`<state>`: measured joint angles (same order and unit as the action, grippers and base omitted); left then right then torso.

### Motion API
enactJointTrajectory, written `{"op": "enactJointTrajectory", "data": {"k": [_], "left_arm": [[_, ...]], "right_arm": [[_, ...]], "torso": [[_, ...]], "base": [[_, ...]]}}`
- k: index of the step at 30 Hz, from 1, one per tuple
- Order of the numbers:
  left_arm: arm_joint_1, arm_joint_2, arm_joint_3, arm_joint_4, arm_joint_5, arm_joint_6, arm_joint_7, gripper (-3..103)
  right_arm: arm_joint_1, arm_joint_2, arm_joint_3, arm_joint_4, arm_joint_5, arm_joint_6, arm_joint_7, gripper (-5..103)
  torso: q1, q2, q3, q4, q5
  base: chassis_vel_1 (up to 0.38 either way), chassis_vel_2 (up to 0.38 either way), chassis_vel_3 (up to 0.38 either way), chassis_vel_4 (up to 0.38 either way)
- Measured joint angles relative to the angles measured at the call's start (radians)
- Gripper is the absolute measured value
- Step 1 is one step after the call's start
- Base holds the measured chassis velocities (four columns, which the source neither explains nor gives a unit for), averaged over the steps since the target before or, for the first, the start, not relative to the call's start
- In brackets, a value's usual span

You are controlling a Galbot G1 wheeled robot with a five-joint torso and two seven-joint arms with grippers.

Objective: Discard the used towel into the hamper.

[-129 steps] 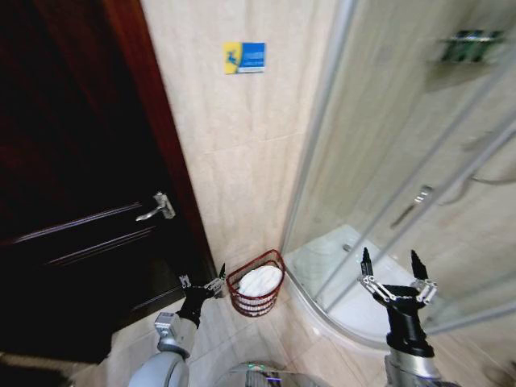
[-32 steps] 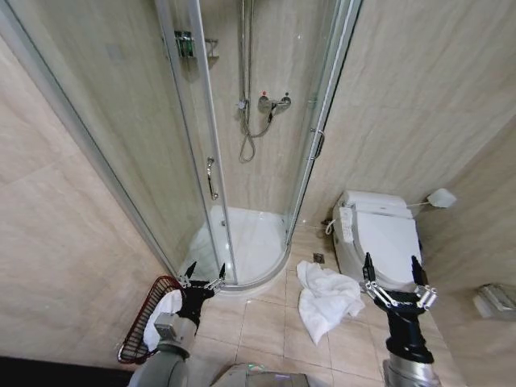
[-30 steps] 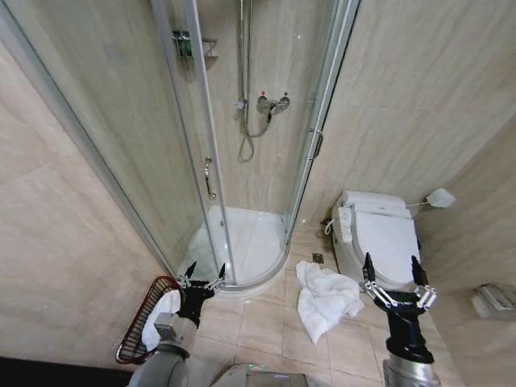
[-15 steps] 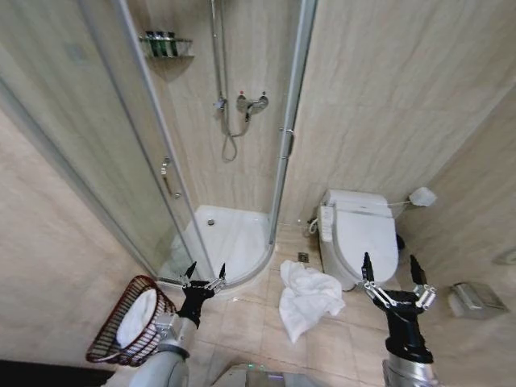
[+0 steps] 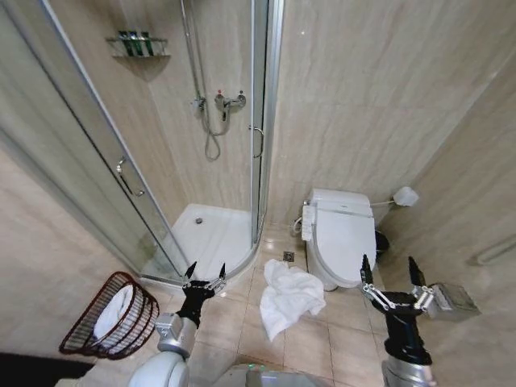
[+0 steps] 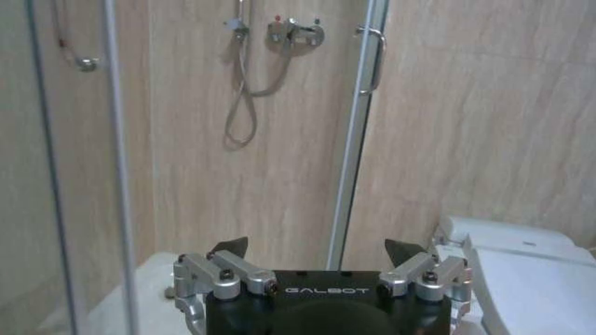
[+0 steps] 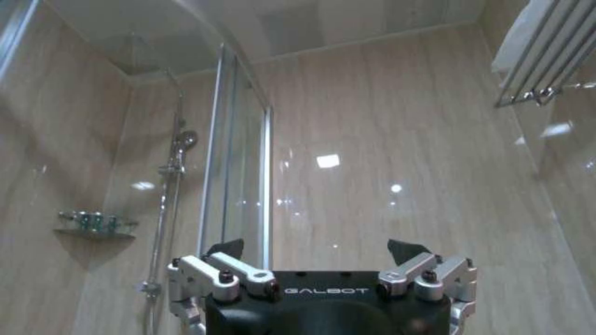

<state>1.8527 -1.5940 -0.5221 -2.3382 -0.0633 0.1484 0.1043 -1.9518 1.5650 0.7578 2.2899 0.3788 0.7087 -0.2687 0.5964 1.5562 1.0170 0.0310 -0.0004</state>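
Observation:
A crumpled white used towel [image 5: 288,296] lies on the tiled floor in front of the toilet. The hamper [image 5: 113,317], a dark-red wire basket with something white inside, stands at the lower left by the wall. My left gripper [image 5: 205,274] is open and held upright between the hamper and the towel, above the floor; its open fingers [image 6: 227,248] point at the shower wall. My right gripper [image 5: 387,271] is open too, raised to the right of the towel near the toilet; the right wrist view has its fingers [image 7: 408,249] spread against the wall.
A white toilet [image 5: 339,235] stands against the back wall. A curved glass shower enclosure [image 5: 153,161] with a white tray [image 5: 211,236] fills the left. A small bin [image 5: 451,299] sits just right of the toilet. Open tiled floor [image 5: 234,322] lies around the towel.
The camera has swung to the right: the door has left the picture, the shower, toilet and towel have come in, and the hamper has slid left. Both grippers hold the same open pose.

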Motion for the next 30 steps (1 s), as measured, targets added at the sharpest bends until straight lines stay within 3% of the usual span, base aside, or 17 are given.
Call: {"op": "enactJointTrajectory", "data": {"k": [8,22,30], "left_arm": [[0.000,0.001,0.000,0.000,0.000,0.000,0.000,99],[0.000,0.000,0.001,0.000,0.000,0.000,0.000,99],[0.000,0.000,0.000,0.000,0.000,0.000,0.000,99]], "right_arm": [[-0.001,0.001,0.001,-0.002,0.006,0.003,-0.004,100],[0.016,0.006,0.011,-0.026,0.048,0.058,-0.048,100],[0.025,0.001,0.025,-0.027,0.060,0.069,-0.052,100]], "torso": [[0.000,0.000,0.000,-0.0002,0.0003],[0.001,0.000,0.000,-0.0004,0.0007],[0.000,0.000,0.000,-0.0001,0.0000]], "base": [[0.029,0.017,-0.029,-0.019],[-0.152,-0.101,0.125,0.122],[0.002,-0.016,0.001,0.006]]}}
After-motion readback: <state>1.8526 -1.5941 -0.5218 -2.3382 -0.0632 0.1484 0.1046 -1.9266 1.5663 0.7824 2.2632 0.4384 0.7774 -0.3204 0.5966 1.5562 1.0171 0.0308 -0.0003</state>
